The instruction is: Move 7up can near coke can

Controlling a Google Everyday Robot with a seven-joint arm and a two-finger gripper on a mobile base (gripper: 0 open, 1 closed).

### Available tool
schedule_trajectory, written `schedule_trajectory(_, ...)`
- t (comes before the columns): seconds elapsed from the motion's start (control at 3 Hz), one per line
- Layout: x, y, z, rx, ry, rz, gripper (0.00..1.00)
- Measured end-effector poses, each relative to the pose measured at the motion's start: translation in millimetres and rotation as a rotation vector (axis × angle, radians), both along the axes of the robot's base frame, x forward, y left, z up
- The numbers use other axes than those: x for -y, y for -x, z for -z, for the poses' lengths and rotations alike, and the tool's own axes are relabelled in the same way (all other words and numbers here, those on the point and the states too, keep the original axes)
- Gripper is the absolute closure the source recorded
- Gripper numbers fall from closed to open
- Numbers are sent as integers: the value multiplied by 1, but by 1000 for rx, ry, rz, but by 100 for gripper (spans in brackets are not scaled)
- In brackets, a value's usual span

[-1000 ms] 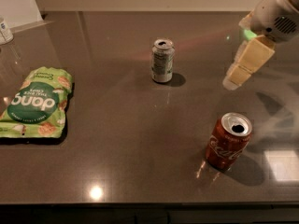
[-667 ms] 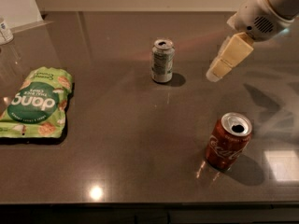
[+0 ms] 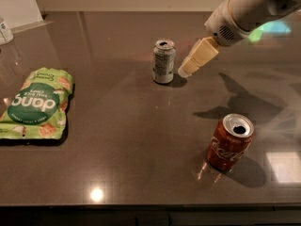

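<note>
The 7up can, silver-grey with green lettering, stands upright at the middle back of the dark countertop. The coke can, red with white script, stands upright at the front right, well apart from the 7up can. My gripper reaches down from the upper right on a white arm. Its cream tip hangs just right of the 7up can, well above the countertop. It holds nothing that I can see.
A green snack bag lies flat at the left. A small white container stands at the far left edge, with a pale panel behind it. The counter's front edge runs along the bottom.
The gripper has moved left and slightly down, from well right of the 7up can to just beside it. Both cans and the bag have not moved.
</note>
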State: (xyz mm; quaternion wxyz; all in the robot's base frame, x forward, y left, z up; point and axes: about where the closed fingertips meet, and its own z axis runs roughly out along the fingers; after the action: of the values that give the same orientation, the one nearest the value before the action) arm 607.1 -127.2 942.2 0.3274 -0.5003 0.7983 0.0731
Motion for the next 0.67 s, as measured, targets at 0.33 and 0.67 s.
schedule_trajectory(0.33,-25,-16,14,2,-46,-9,0)
schedule_trajectory(0.67,-45,-28,26,-2,-91,-22,0)
